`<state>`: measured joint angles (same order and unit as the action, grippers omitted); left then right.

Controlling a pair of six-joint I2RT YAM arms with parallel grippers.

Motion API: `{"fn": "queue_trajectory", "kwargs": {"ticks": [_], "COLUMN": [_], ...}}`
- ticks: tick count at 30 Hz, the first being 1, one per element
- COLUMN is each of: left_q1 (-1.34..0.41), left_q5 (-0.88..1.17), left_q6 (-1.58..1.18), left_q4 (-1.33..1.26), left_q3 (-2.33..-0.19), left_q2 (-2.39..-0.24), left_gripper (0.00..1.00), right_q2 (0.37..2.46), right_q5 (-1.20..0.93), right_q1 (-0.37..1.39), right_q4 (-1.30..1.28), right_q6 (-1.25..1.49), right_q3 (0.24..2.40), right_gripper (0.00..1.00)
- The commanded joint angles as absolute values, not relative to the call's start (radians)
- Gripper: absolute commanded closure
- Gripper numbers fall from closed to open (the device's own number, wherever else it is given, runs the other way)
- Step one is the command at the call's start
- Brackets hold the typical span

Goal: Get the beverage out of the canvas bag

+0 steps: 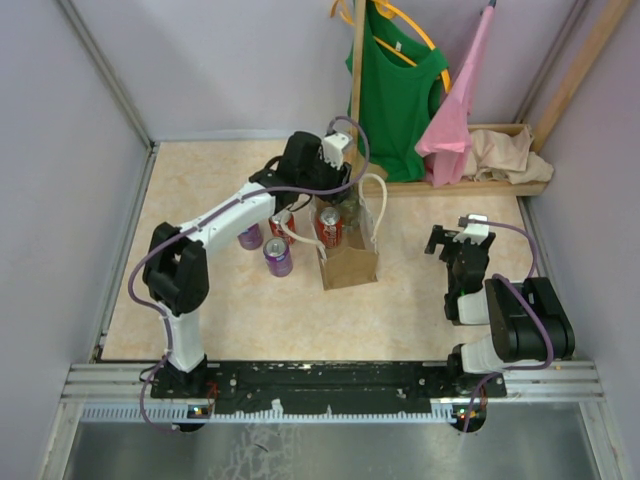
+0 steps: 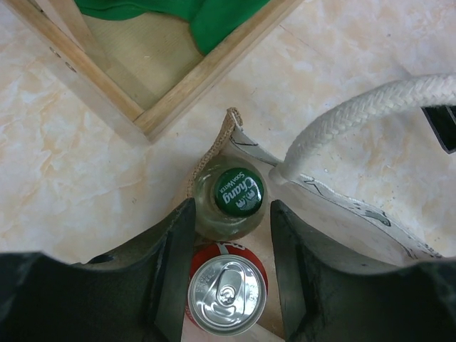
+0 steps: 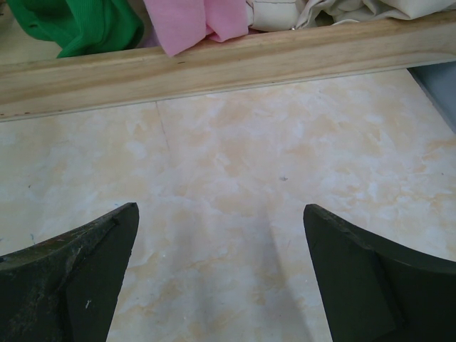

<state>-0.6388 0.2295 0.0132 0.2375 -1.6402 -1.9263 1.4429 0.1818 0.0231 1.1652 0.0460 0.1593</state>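
Observation:
The tan canvas bag (image 1: pixel 352 266) stands mid-table with cream rope handles (image 2: pixel 356 114). Inside it stand a red can (image 1: pixel 328 228) with a silver top (image 2: pixel 226 296) and a clear bottle with a green cap (image 2: pixel 239 192). My left gripper (image 1: pixel 338 192) hangs over the bag's mouth, open. In the left wrist view its fingers (image 2: pixel 174 271) straddle the red can, with the bottle just beyond the tips. A small gap shows on the can's right side. My right gripper (image 1: pixel 456 242) is open and empty over bare table (image 3: pixel 221 214), to the right of the bag.
Two purple cans (image 1: pixel 277 257) and another red can (image 1: pixel 283 222) stand left of the bag. A wooden rack base (image 1: pixel 470 186) at the back holds a green shirt (image 1: pixel 400 90), a pink cloth (image 1: pixel 455 120) and a beige cloth heap (image 1: pixel 505 152). Walls enclose the table.

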Motion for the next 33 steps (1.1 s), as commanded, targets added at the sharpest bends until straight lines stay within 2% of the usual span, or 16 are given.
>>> {"fn": "queue_trajectory", "kwargs": {"ticks": [1,33], "left_q1": [-0.637,-0.641], "left_q5": [0.251,0.293], "left_q6": [-0.007,-0.048], "left_q4": [0.188,0.157], "left_q3": [-1.618,-1.585], "left_q2": [-1.867,-1.938], "left_gripper": [0.47,0.48], "right_q2": [1.442,1.442], "right_q5": [0.184,0.184], "right_q1": [0.021,0.021], "right_q4": [1.215,1.215], "right_q6": [0.047,0.047], "right_q3": [0.181,0.181], "right_gripper": [0.01,0.01]}}
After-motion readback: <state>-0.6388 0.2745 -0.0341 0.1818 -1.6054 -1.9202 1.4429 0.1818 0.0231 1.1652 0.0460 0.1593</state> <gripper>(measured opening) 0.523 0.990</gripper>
